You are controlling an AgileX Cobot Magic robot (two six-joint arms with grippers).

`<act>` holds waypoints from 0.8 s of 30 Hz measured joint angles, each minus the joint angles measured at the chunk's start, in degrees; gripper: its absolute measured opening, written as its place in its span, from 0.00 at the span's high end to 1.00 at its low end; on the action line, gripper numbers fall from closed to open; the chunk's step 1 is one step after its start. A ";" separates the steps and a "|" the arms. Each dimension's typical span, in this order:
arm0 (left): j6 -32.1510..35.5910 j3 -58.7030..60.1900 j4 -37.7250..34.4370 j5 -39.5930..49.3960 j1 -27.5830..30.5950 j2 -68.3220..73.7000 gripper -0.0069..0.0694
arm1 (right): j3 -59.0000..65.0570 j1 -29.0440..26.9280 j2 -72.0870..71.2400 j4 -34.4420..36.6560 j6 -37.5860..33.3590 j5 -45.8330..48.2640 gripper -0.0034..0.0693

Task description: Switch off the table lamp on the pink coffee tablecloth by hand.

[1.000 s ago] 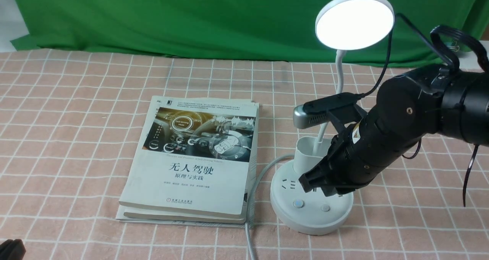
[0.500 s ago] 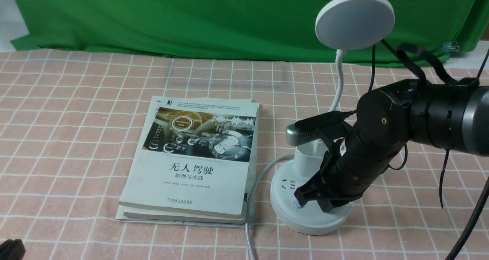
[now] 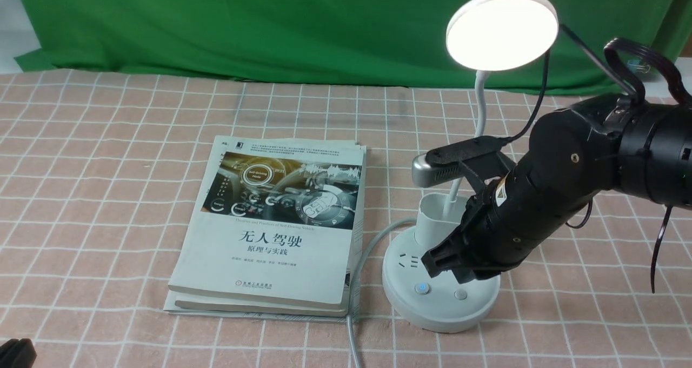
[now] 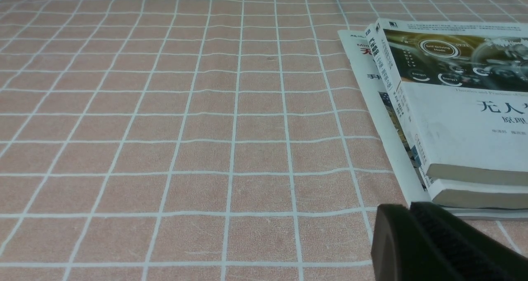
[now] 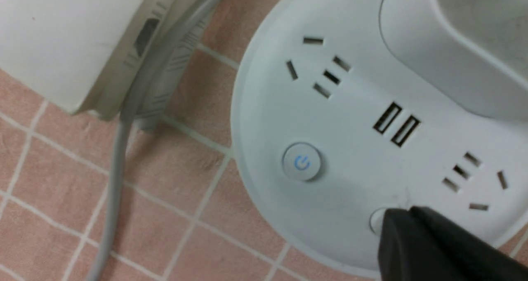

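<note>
The white table lamp stands on the pink coffee tablecloth [image 3: 108, 195], and its round head [image 3: 501, 30] glows bright. Its round base [image 3: 440, 311] carries sockets, a blue-lit power button [image 3: 422, 288] and a plain button [image 3: 460, 294]. My right gripper [image 3: 431, 263], the hand, hovers shut just above the base, a little behind the buttons. In the right wrist view the shut tip [image 5: 398, 217] covers part of the plain button [image 5: 374, 221], and the power button [image 5: 301, 162] is uncovered. My left gripper [image 4: 408, 210] is shut, low over the cloth near the books.
Two stacked books [image 3: 275, 222] lie left of the lamp base, also in the left wrist view [image 4: 462, 107]. The lamp's grey cord [image 3: 357, 281] runs between books and base toward the front edge. A green backdrop cloth [image 3: 270, 27] hangs behind the table.
The lamp was lit a second ago and dark half a second ago, with my right gripper pressed down at the plain button. Now it is lit again and the gripper has lifted back.
</note>
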 joint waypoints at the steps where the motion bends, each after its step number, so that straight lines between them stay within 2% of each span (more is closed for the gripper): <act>1: 0.00 0.00 0.00 0.00 0.00 0.00 0.90 | 0.00 0.00 0.38 0.05 0.00 -0.07 0.89; 14: 0.00 0.00 0.00 0.00 0.00 0.00 0.90 | -0.39 0.00 5.01 0.14 -0.41 0.42 0.89; 24: 0.00 0.00 0.00 0.00 0.00 0.00 0.90 | 0.33 0.00 -5.73 -0.08 -1.40 4.40 0.89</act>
